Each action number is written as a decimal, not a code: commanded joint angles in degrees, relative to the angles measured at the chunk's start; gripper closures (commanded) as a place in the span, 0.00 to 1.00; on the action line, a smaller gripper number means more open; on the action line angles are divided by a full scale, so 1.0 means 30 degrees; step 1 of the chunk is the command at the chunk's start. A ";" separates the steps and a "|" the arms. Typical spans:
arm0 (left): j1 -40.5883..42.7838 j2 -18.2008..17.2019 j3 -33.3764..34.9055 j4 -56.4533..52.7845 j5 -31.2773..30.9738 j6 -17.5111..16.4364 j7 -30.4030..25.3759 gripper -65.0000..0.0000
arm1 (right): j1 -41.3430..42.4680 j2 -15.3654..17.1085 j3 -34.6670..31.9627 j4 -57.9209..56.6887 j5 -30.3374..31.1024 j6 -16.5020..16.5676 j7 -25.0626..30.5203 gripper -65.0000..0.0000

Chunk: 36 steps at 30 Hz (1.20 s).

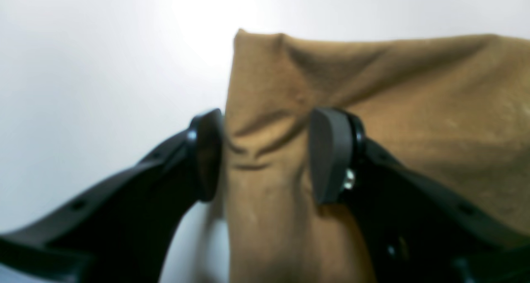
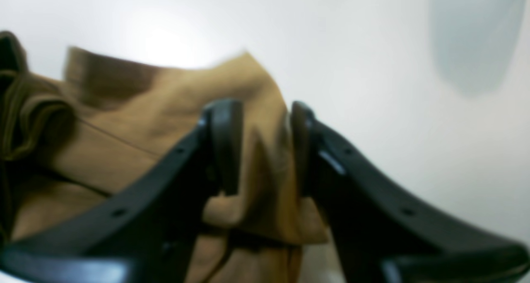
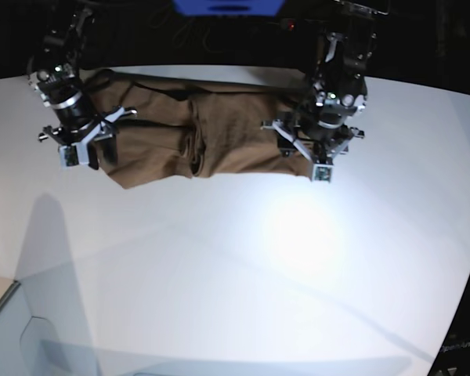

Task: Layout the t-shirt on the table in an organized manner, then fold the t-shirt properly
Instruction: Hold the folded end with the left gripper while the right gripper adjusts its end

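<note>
Soft brown cotton t-shirt [image 3: 196, 141] lay in long bunched strip on glossy white table [image 3: 235, 274], fold unfinished. Left gripper [image 1: 265, 154] half open, cloth between jaws, not pinched. Right gripper [image 2: 261, 146] partly open, cloth fold between jaws; grip unclear.

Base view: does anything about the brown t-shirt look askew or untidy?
Yes. The brown cotton t-shirt lies as a long folded band across the glossy white table, but a bunched, rolled ridge crosses its middle and its lower edge runs uneven, so the fold looks lumpy rather than flat.

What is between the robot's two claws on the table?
The brown t-shirt stretches between the right gripper and the left gripper, bunched mid-way; the base view shows it.
</note>
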 commanded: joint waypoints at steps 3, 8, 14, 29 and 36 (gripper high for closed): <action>-0.0004 -0.0120 -0.0112 -0.0006 0.0127 0.0032 0.0236 0.50 | -0.0572 -0.0165 0.0088 0.1135 0.0283 0.0068 0.0466 0.63; -0.0004 -0.0150 -0.0142 -0.0006 0.0127 0.0032 0.0236 0.50 | -0.0601 -0.0458 0.0088 0.1194 0.0283 0.0068 0.0466 0.62; -0.0004 -0.0150 -0.0142 -0.0006 0.0127 0.0032 0.0206 0.50 | 0.0395 -0.0429 0.0118 0.1194 0.0195 0.0068 0.0115 0.62; -0.0004 -0.0150 -0.0142 -0.0006 0.0127 0.0032 0.0206 0.50 | 0.6198 -0.0107 -0.0058 -0.1766 0.0224 0.0068 -0.8091 0.46; 0.0025 -0.0032 -0.0142 -0.0006 0.0127 0.0032 0.0206 0.50 | 0.6110 -0.0107 -0.0908 -0.2733 0.0224 0.0097 -0.8061 0.47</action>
